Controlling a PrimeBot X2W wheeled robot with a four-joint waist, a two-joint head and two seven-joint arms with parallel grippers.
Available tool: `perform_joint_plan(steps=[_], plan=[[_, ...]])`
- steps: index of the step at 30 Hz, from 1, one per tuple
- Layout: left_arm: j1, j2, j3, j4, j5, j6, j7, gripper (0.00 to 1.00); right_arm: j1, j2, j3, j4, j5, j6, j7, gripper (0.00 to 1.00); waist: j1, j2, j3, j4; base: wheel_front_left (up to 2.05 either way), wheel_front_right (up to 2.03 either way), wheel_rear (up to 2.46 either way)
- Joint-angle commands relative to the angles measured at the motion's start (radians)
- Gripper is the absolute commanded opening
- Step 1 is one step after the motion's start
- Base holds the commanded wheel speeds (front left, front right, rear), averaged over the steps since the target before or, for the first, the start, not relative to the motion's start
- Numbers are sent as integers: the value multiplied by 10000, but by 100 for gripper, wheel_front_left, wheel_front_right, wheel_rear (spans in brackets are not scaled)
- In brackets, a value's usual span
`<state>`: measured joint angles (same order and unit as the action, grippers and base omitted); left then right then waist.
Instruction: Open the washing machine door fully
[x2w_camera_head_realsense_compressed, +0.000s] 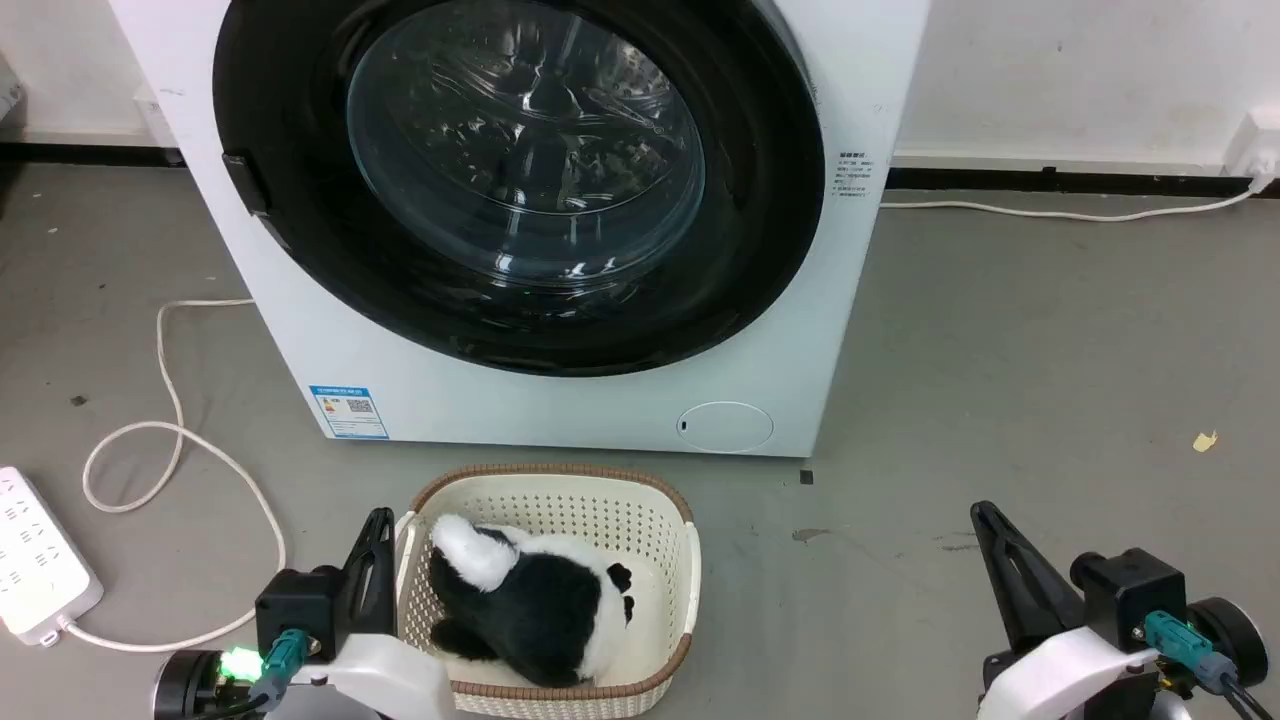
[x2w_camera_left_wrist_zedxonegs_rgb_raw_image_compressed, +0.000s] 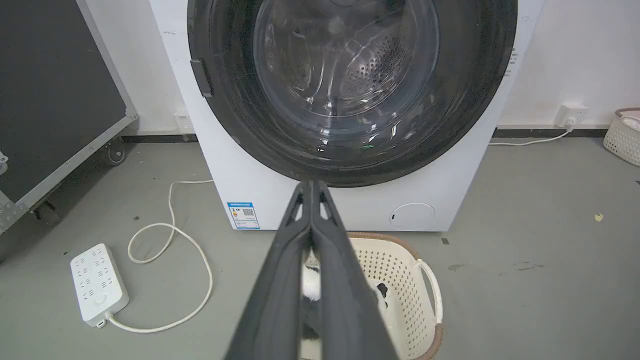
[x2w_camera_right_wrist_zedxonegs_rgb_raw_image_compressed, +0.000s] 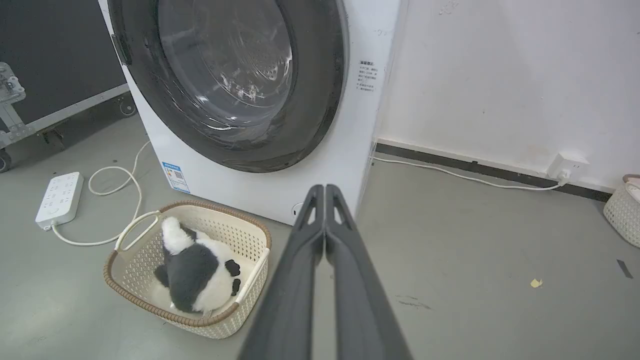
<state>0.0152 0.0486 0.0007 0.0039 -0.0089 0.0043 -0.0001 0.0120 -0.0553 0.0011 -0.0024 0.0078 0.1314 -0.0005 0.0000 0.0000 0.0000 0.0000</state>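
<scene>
Head view, item one: the washing machine door (x2w_camera_head_realsense_compressed: 520, 190) is closed, flush against the front of the white washing machine (x2w_camera_head_realsense_compressed: 560, 410). Its black ring and clear glass centre face you, and the dark latch tab (x2w_camera_head_realsense_compressed: 245, 185) sits on its left rim.

Item two: your left gripper (x2w_camera_head_realsense_compressed: 378, 525) sits low at the left, just beside the left wall of the basket (x2w_camera_head_realsense_compressed: 560, 475) and well short of the door. Left wrist view shows its fingers (x2w_camera_left_wrist_zedxonegs_rgb_raw_image_compressed: 280, 280) pressed together, holding nothing.

Item three: your right gripper (x2w_camera_head_realsense_compressed: 985, 520) sits low at the right over the grey floor (x2w_camera_head_realsense_compressed: 1000, 350), well apart from the machine. Right wrist view shows its fingers (x2w_camera_right_wrist_zedxonegs_rgb_raw_image_compressed: 295, 280) likewise closed and empty.

Item four: a black-and-white plush toy (x2w_camera_head_realsense_compressed: 530, 600) lies in the cream basket, which stands on the floor near the front of the machine.

Item five: a white power strip (x2w_camera_head_realsense_compressed: 35, 560) and a looped cable (x2w_camera_head_realsense_compressed: 170, 440) lie on the floor to the left
</scene>
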Motion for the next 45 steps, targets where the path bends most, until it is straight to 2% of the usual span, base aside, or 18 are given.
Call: perform_joint_plan(steps=[1,34,35,45], plan=[[-152,16,-7,-39,89,-43,1,0,-120,51,-11,24,-78,-7,5,0,0,0,0,0,0,0,0],[-152,16,-7,-39,89,-43,1,0,-120,51,-11,24,-78,-7,5,0,0,0,0,0,0,0,0],[2,0,-6,0,-8,2,-1,100,1,0,-4,-2,5,0,-1,100,0,0,0,0,0,0,0],[8,1,-52,38,-23,23,-121,100,37,1,-10,-27,127,1,-121,100,0,0,4,1,0,0,0]])
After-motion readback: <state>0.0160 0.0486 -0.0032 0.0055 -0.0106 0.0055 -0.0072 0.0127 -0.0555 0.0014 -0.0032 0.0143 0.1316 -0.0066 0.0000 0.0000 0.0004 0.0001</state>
